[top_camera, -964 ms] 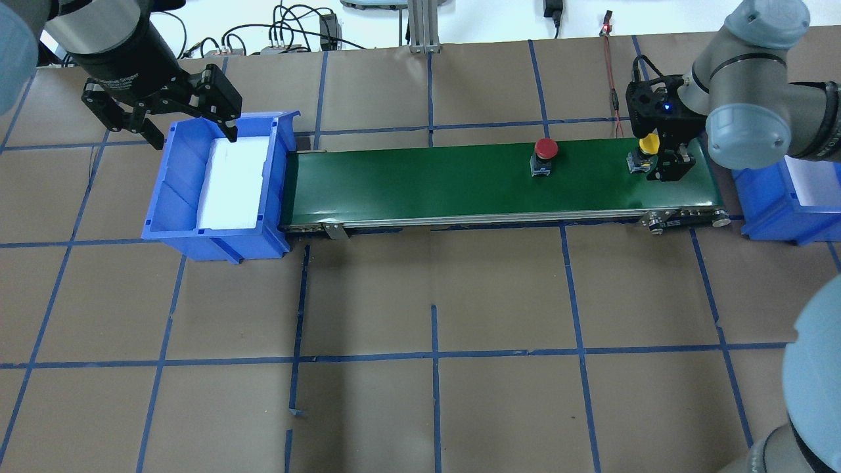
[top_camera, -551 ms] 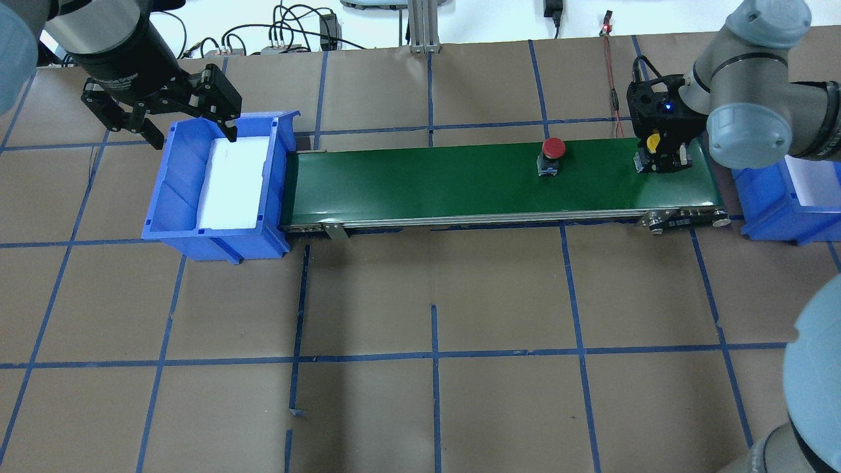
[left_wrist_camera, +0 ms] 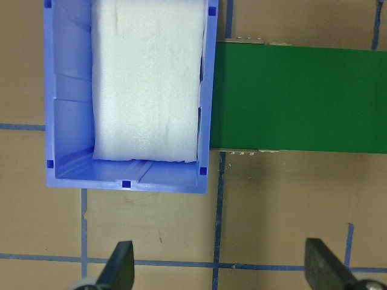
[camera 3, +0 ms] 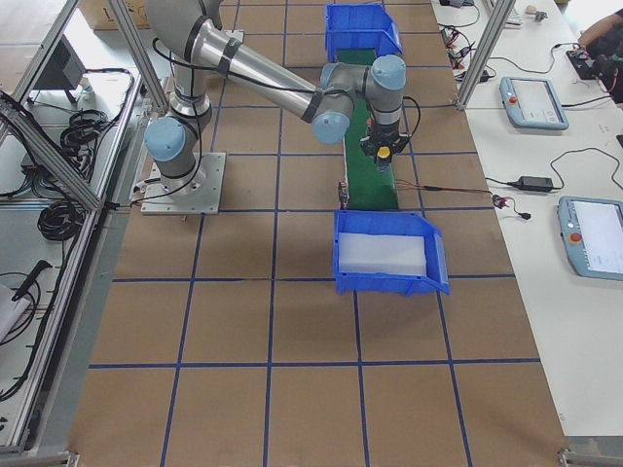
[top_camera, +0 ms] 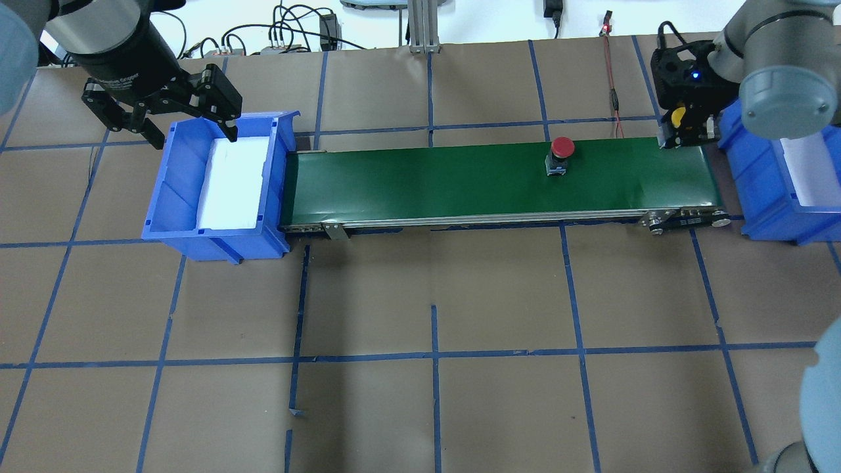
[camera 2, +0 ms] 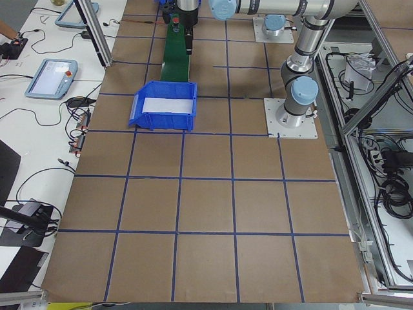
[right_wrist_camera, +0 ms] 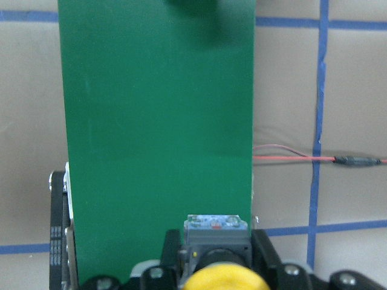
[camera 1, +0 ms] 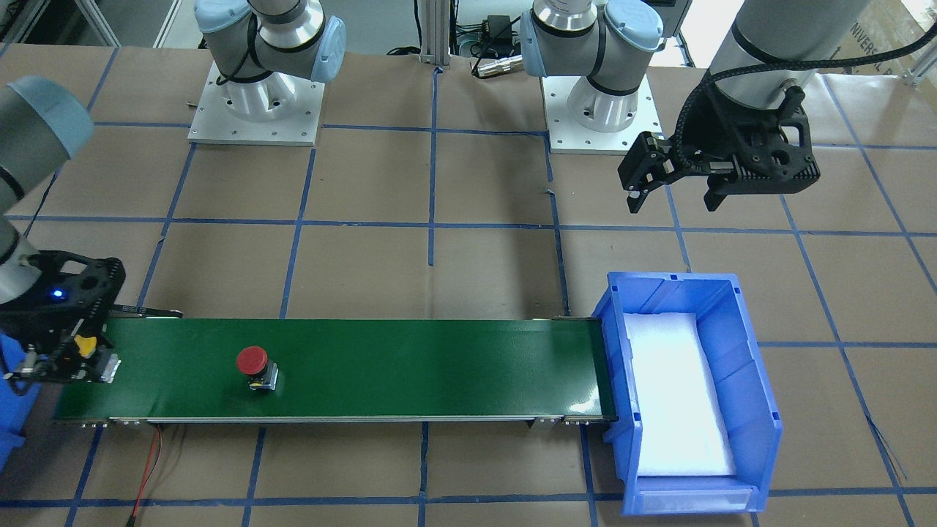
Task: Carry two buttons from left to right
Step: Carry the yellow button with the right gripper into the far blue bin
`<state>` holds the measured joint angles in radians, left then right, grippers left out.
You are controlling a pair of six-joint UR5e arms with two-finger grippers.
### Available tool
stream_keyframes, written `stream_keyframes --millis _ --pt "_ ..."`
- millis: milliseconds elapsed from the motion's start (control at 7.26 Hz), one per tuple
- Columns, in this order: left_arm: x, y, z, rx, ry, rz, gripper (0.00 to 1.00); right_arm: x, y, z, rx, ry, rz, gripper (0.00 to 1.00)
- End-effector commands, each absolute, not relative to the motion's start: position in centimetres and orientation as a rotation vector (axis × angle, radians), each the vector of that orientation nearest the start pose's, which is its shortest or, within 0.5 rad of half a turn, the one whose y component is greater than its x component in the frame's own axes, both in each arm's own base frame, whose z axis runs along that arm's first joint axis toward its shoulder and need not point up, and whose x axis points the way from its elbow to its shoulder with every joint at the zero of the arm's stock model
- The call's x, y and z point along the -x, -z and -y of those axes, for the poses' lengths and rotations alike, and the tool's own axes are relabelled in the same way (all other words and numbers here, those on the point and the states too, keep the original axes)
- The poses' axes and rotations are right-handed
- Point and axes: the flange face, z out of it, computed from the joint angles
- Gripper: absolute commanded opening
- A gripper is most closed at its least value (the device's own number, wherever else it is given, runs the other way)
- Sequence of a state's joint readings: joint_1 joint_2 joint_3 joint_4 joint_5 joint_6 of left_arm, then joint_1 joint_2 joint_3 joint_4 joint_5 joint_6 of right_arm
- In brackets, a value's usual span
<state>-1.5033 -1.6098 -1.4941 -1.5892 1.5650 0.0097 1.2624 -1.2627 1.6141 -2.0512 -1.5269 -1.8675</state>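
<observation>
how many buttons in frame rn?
2. The red button sits on the green belt, right of its middle in the overhead view. The yellow button is clamped in the right gripper at the belt's right end. No others visible.

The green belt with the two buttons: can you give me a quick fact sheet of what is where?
Yellow button: gripped by the right hand over the belt's right end
Red button: standing alone on the belt, nearer its right end
Left hand: open, empty, above the left bin's edge
Left bin: only white padding inside
</observation>
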Motion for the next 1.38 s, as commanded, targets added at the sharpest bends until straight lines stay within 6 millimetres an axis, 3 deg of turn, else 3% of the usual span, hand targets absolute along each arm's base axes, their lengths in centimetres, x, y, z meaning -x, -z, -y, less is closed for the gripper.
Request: stream_keyframes --millis 0,275,551,688,826,1101,1239 --pt "9.9 -50.4 51.8 0.089 0.029 -3.144 1.0 15.2 -38.4 62.1 2.248 0.117 -2.332 0.15" --pt "9.9 -50.4 51.8 0.092 0.029 -3.146 1.0 23.9 -36.3 62.5 2.268 0.118 -2.328 0.15" --pt "9.9 -50.3 51.9 0.092 0.027 -3.14 1.0 28.9 -31.7 63.9 2.294 0.091 -2.242 0.15" --pt "9.8 -50.3 51.9 0.089 0.026 -3.138 1.0 32.7 -28.4 63.3 2.256 0.078 -2.226 0.15" --pt "9.9 -50.3 51.9 0.089 0.029 -3.139 1.0 34.9 -25.4 63.3 2.265 0.083 -2.205 0.15" --pt "9.8 -50.2 51.9 0.089 0.026 -3.14 1.0 35.1 -23.3 63.5 2.238 0.116 -2.2 0.16" --pt "9.8 -50.3 51.9 0.089 0.026 -3.138 1.0 35.0 -24.0 63.6 2.236 0.118 -2.217 0.22"
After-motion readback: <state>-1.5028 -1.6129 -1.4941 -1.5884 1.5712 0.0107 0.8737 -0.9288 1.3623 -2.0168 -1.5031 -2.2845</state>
